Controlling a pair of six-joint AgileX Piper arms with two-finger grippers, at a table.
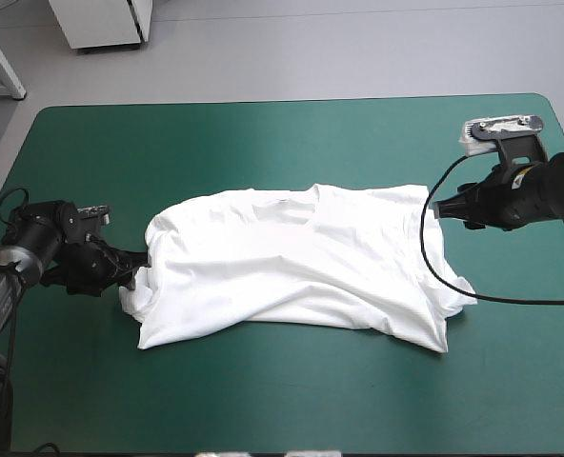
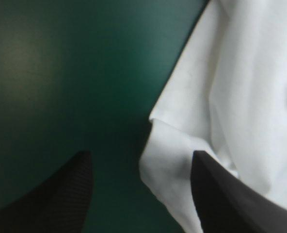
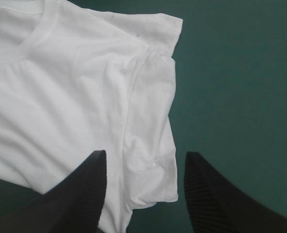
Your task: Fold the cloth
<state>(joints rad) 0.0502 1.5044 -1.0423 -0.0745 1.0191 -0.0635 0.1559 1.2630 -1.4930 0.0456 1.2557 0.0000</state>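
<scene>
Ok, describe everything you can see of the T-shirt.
The T-shirt is white, short-sleeved, of thin soft cloth, with a round collar. It lies spread but wrinkled on the teal-green table, collar toward the far edge. One corner lies between the open fingers of the left gripper, a sleeve well below those of the right gripper.

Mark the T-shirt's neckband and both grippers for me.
T-shirt (image 3: 37, 39), right wrist view, on the neckband.
left gripper (image 2: 142, 156), left wrist view, midway between its open fingers.
right gripper (image 3: 146, 154), right wrist view, midway between its open fingers.
</scene>
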